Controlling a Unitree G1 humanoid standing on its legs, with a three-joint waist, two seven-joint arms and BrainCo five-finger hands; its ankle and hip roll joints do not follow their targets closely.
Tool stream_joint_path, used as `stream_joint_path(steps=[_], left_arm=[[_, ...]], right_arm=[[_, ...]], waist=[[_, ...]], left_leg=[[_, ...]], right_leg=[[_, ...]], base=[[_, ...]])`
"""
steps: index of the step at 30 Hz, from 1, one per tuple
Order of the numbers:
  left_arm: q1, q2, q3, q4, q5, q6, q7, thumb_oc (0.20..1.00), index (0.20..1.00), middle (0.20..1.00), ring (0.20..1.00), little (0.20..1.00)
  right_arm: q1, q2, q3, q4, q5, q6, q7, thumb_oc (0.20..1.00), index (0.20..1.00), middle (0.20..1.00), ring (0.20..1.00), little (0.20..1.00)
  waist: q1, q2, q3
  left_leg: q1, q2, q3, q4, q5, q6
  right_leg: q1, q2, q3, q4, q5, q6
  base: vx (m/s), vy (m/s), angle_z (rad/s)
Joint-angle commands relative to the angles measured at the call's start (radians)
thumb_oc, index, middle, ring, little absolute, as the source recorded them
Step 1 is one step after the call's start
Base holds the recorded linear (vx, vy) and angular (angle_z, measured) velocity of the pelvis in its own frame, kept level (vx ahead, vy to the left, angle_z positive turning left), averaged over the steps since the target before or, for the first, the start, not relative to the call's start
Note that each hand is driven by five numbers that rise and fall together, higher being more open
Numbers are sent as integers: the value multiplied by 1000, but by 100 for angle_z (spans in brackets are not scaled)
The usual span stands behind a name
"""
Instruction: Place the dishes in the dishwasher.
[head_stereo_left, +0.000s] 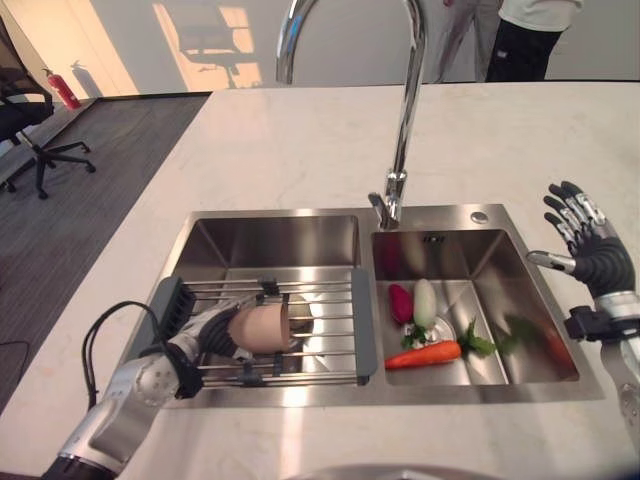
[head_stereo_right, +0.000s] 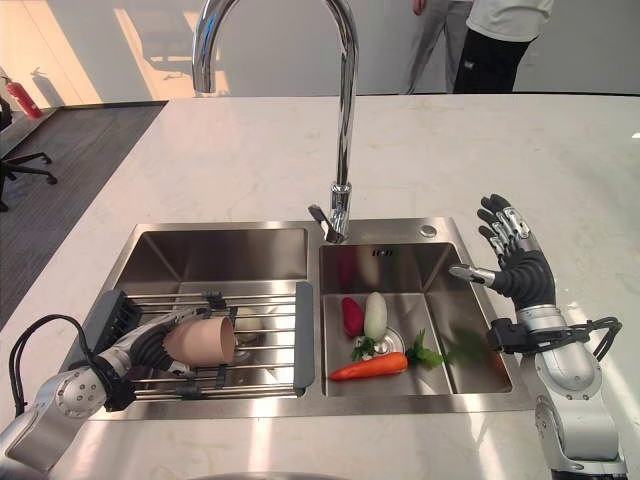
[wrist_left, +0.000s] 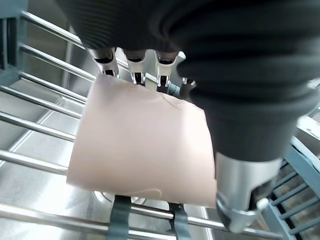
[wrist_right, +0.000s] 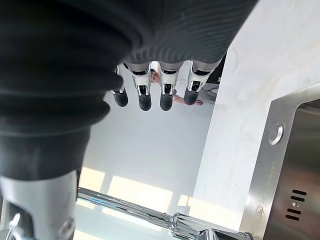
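A beige cup (head_stereo_left: 262, 328) lies on its side on the roll-up rack (head_stereo_left: 325, 297) that spans the left sink basin. My left hand (head_stereo_left: 210, 336) reaches in from the lower left, its fingers and thumb open on either side of the cup (wrist_left: 140, 145). The cup's mouth points right, toward the rack's end bar. My right hand (head_stereo_right: 522, 268) is raised above the counter at the sink's right rim, palm toward the sink. Its fingers (wrist_right: 145, 95) are straight and spread, and it holds nothing.
The right basin (head_stereo_left: 540, 330) holds a carrot (head_stereo_left: 425, 354), a white vegetable (head_stereo_left: 425, 300), a red one (head_stereo_left: 400, 302) and greens (head_stereo_left: 480, 343). A tall chrome faucet (head_stereo_left: 405, 120) rises between the basins. A person (head_stereo_left: 530, 40) stands beyond the counter; an office chair (head_stereo_left: 30, 130) is at the far left.
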Motion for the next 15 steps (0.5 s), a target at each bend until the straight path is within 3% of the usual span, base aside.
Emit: stream_joint_path(steps=[1,9,15], left_arm=[[-31,48,53,-35,22,-7,16,1000,1000,1000,1000,1000],[-42,45,29,0,35,13,30,1000,1000,1000,1000,1000],[-87,6,-10,65,67,41,114,1000,1000,1000,1000,1000]], right_arm=[[-92,-22,-40,-25,-1,-64,-13,1000,1000,1000,1000,1000],[-106,-19,-28,-17,-12,-67,-7,1000,1000,1000,1000,1000],[-122,-8,-7,-17,-25,-65,-1,1000,1000,1000,1000,1000]], waist=[[6,30,-11],[0,30,-11],[-6,27,-13]], left_leg=[[49,100,27,5,-28,-73],[49,101,32,4,-27,-74],[50,103,31,4,-27,-75]], right_leg=[[-18,-81,26,27,-64,98],[-21,-79,31,25,-62,99],[-20,-76,38,19,-61,96]], base=[[0,0,0],[0,0,0],[0,0,0]])
